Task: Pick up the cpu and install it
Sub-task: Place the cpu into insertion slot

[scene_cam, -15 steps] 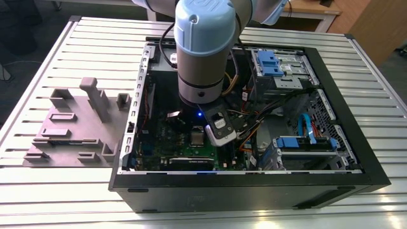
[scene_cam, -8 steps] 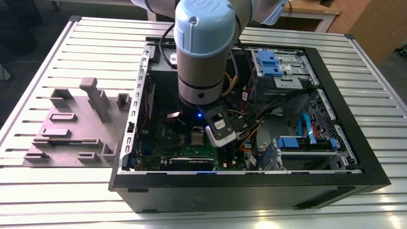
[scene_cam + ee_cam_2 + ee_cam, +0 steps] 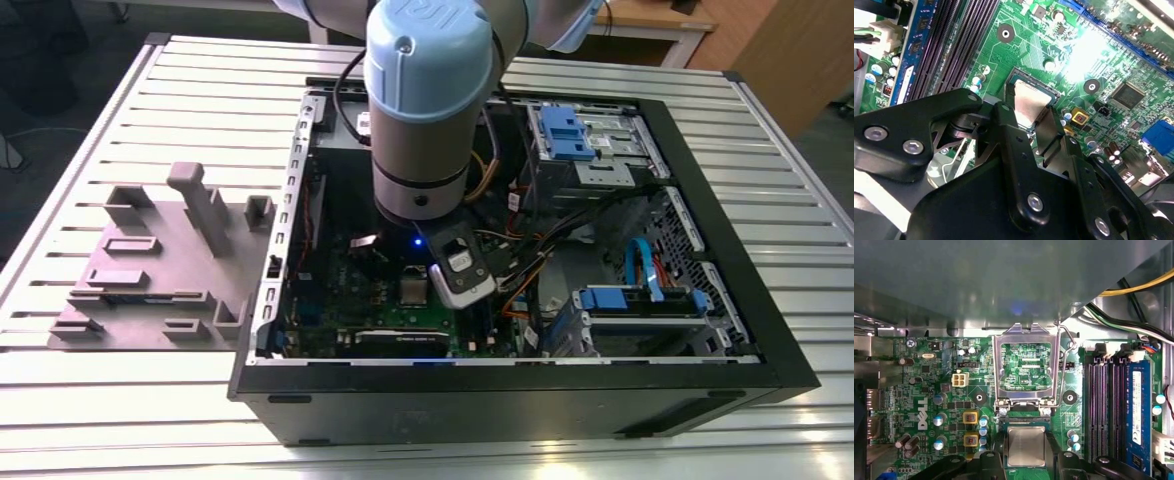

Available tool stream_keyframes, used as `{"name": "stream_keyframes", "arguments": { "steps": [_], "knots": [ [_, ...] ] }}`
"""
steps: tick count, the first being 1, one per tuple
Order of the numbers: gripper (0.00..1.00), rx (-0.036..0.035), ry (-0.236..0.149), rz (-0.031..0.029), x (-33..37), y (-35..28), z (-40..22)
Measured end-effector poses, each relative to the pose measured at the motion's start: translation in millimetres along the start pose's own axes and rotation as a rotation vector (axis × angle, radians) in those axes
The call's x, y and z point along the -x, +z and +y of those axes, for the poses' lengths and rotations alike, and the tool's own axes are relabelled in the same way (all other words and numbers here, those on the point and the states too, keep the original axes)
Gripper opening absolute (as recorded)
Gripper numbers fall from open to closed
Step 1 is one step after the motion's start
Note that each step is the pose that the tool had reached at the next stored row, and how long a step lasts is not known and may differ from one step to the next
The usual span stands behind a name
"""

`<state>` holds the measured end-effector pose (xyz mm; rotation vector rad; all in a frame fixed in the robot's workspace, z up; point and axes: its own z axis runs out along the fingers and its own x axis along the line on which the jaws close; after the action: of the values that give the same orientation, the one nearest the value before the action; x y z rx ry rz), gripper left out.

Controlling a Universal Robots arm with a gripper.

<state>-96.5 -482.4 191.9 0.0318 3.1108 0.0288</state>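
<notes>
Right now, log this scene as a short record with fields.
cpu: silvery-grey flat square cpu, lying level at the dark socket
gripper: black gripper straddling the cpu; grip cannot be told
socket frame: hinged metal frame, swung open beside the cpu
case: open black computer case on the slatted metal table
fixture: grey plastic fixture, at the exterior view's left of the case
</notes>
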Motion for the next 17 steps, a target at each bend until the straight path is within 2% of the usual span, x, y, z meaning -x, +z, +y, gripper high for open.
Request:
{"name": "stream_keyframes", "arguments": {
  "steps": [9, 17],
  "knots": [
    [0.41, 0.0005, 0.000, 0.0000, -0.6, 0.2, -0.1],
    [0.41, -0.0005, 0.000, 0.0007, -0.8, 3.1, -0.3]
  ]
}}
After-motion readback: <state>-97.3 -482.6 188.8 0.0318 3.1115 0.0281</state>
